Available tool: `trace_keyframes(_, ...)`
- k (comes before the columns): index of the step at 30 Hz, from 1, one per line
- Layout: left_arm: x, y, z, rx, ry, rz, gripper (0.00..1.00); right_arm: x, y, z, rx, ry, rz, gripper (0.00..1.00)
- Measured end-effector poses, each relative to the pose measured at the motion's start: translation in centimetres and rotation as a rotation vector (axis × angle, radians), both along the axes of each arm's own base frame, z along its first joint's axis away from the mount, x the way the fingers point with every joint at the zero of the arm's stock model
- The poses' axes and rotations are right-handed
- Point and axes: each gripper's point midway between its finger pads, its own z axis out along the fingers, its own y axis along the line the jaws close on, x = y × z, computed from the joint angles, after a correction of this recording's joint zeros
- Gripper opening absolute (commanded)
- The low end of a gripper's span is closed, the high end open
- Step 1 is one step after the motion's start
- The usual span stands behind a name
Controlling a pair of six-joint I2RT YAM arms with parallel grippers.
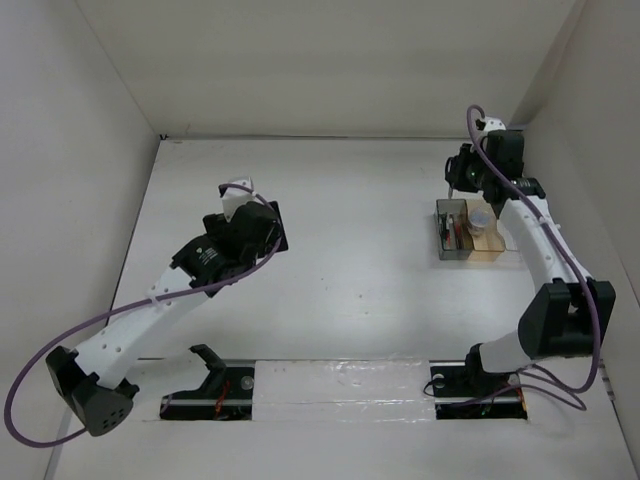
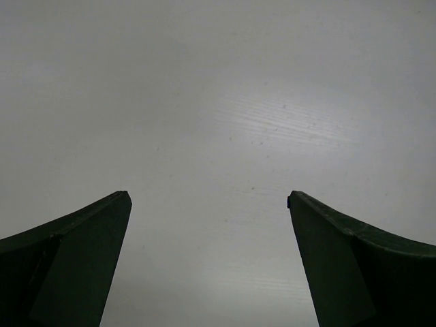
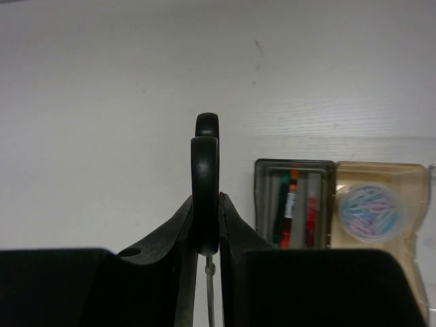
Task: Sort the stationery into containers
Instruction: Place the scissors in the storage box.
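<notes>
My right gripper (image 3: 206, 197) is shut on the black handle of the scissors (image 3: 206, 157), whose grey blades point down between the fingers. In the top view it (image 1: 462, 180) hovers just behind the desk organizer (image 1: 441, 230). The organizer's dark grey compartment (image 3: 294, 163) holds the dark green pen (image 3: 282, 204) and two red-and-white pens (image 3: 291, 208). The clear round tub of paper clips (image 3: 369, 210) lies in the tan compartment beside it. My left gripper (image 2: 208, 197) is open and empty over bare white table, at mid-left in the top view (image 1: 255, 228).
White walls close in the table at the back and on both sides. The right wall stands close to the organizer. The arm bases (image 1: 225, 385) sit on a taped strip at the near edge.
</notes>
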Motion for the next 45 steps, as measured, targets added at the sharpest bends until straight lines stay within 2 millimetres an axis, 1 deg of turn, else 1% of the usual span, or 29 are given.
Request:
trace_keyframes(3, -1.4, 1.0, -2.2, 0.031, 0.036, -0.015, 1.0, 0.6, -2.3, -1.1, -0.074, 0.056, -0.024, 0.0)
trace_keyframes(5, -1.5, 1.1, -2.4, 0.031, 0.038, -0.024, 1.0, 0.8, -3.6, -1.4, -0.119, 0.09, -0.022, 0.0)
trace_keyframes(7, -1.6, 1.0, -2.2, 0.017, 0.026, -0.031, 1.0, 1.2, -5.5, -1.0, -0.149, 0.119, -0.03, 0.0)
trace_keyframes(9, -1.7, 1.0, -1.6, 0.0, 0.007, -0.038, 1.0, 1.8, -7.9, -0.2, -0.167, 0.12, -0.057, 0.0)
trace_keyframes(11, -1.8, 1.0, -0.9, -0.019, -0.017, -0.042, 1.0, 1.8, -10.2, 0.6, -0.194, 0.113, -0.085, 0.0)
trace_keyframes(12, -1.9, 1.1, -0.6, -0.026, -0.027, -0.043, 1.0, 1.7, -11.7, 0.7, -0.215, 0.113, -0.111, 0.0)
trace_keyframes(15, -2.2, 1.4, 0.1, -0.046, -0.052, -0.045, 1.0, 0.9, -14.9, 0.3, -0.244, 0.132, -0.167, 0.0)
trace_keyframes(17, -2.4, 1.6, 0.4, -0.058, -0.066, -0.045, 1.0, 0.4, -16.2, -0.9, -0.223, 0.146, -0.173, 0.0)
trace_keyframes(18, -2.4, 1.6, 0.5, -0.063, -0.071, -0.046, 1.0, 0.1, -16.5, -1.4, -0.22, 0.155, -0.176, 0.0)
trace_keyframes(21, -2.6, 1.5, 0.6, -0.074, -0.074, -0.054, 1.0, -1.1, -17.8, -4.2, -0.227, 0.213, -0.18, 0.0)
trace_keyframes(25, -2.5, 1.3, 0.5, -0.074, -0.071, -0.062, 1.0, -2.2, -18.1, -7.8, -0.227, 0.291, -0.162, 0.0)
trace_keyframes(28, -2.5, 1.2, 0.5, -0.076, -0.072, -0.066, 1.0, -2.7, -18.7, -9.6, -0.227, 0.336, -0.172, 0.0)
trace_keyframes(31, -2.5, 1.1, 0.6, -0.08, -0.074, -0.068, 1.0, -2.9, -19.9, -10.4, -0.244, 0.359, -0.203, 0.0)
trace_keyframes(35, -2.4, 0.9, 0.7, -0.088, -0.076, -0.076, 1.0, -3.1, -21.6, -10.9, -0.269, 0.375, -0.255, 0.0)
trace_keyframes(41, -2.4, 0.8, 0.4, -0.085, -0.072, -0.085, 1.0, -2.6, -22.9, -11.5, -0.251, 0.384, -0.297, 0.0)
trace_keyframes(45, -2.4, 0.6, -0.1, -0.077, -0.058, -0.091, 1.0, -2.0, -23.7, -11.4, -0.191, 0.367, -0.332, 0.0)
